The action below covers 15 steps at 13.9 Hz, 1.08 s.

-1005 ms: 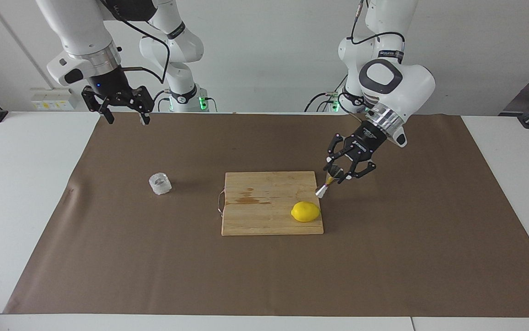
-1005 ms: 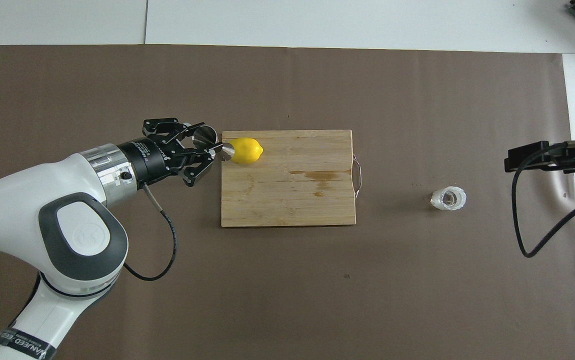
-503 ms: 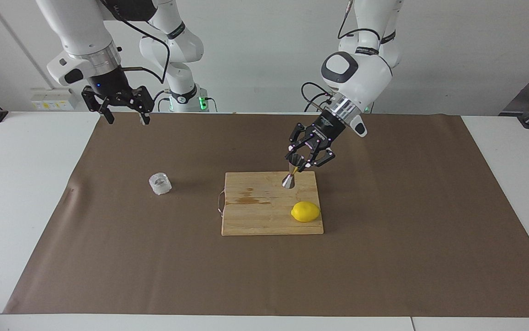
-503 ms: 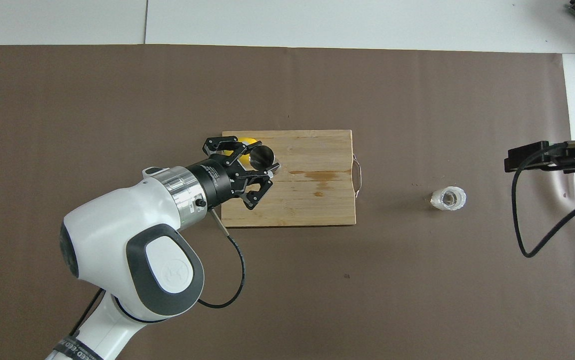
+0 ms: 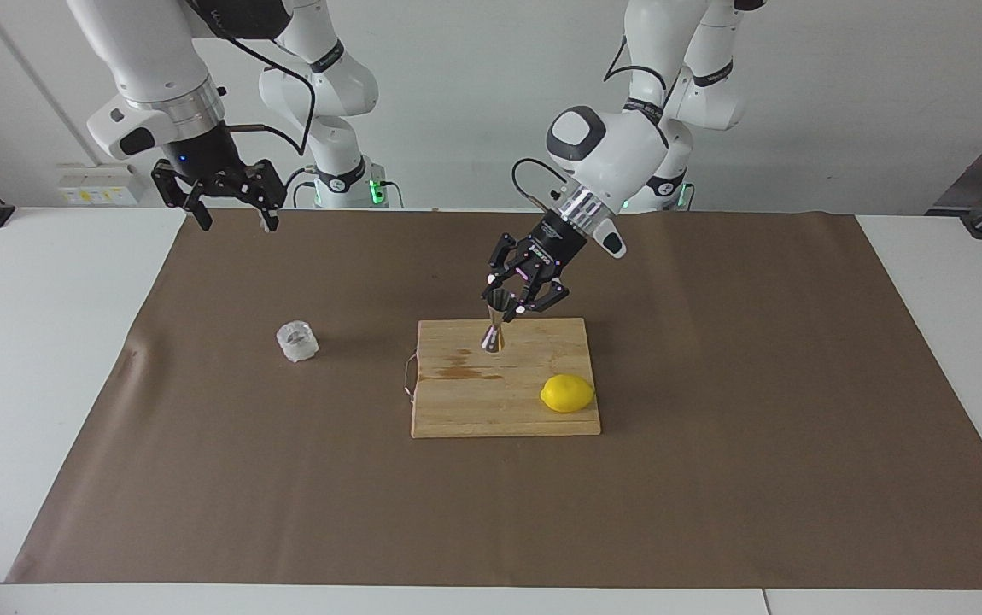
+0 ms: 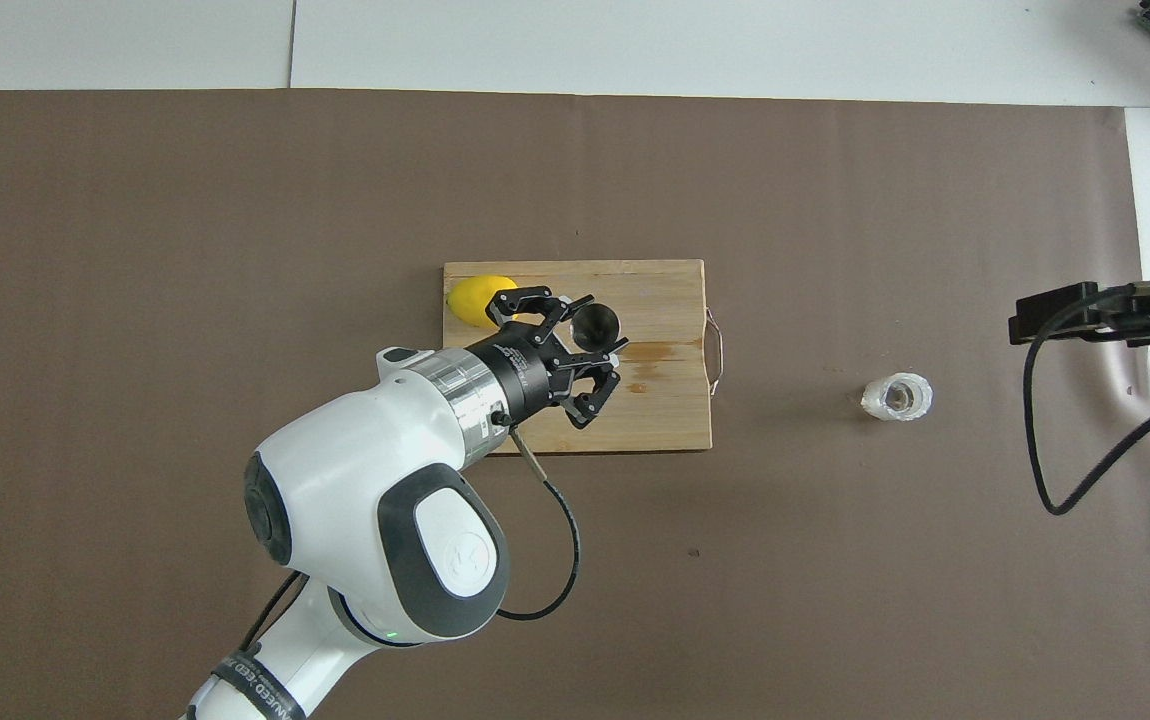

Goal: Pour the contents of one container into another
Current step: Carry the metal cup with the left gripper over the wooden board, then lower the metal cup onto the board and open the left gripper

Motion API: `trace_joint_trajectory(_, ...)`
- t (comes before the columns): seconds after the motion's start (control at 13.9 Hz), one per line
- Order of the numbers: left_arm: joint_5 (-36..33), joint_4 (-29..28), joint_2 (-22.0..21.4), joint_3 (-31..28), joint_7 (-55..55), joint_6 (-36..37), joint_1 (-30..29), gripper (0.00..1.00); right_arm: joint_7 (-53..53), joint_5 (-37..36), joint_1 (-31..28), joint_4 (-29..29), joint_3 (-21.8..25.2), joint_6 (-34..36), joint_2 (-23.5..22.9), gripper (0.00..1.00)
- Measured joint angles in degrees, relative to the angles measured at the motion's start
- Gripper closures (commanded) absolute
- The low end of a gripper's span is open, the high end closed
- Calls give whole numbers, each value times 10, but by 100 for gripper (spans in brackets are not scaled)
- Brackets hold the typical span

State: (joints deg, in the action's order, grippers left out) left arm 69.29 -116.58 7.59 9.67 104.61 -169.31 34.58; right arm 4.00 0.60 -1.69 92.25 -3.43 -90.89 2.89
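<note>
left gripper [image 5: 501, 309] clamped on jigger [image 5: 493, 329], carried from beside the lemon [image 5: 568, 394] to over the cutting board [image 5: 457, 401], toward the cup | cup [image 5: 297, 341] alone on the mat, toward the right arm's end | right gripper [image 5: 233, 205] wide, waiting above the mat's edge | pour not begun

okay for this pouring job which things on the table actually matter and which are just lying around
Part of the job:
- steel jigger, held by the left gripper over the cutting board
- frosted cup, on the brown mat

Lying about:
- lemon, on the board
- cutting board
</note>
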Motion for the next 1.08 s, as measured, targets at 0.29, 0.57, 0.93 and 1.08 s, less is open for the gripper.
trace_joint_trajectory(0.29,-13,33,65,1,6,-55,41,100,0,0,0,0,0,0,0,0)
trace_joint_trajectory(0.57,-14,39,94,2,7,-86,65,100,0,0,0,0,0,0,0,0)
trace_joint_trajectory(0.93,-16,39,115,2,7,-103,81,87,0,0,0,0,0,0,0,0)
trace_joint_trajectory(1.08,-17,39,121,2,6,-114,85,72,0,0,0,0,0,0,0,0)
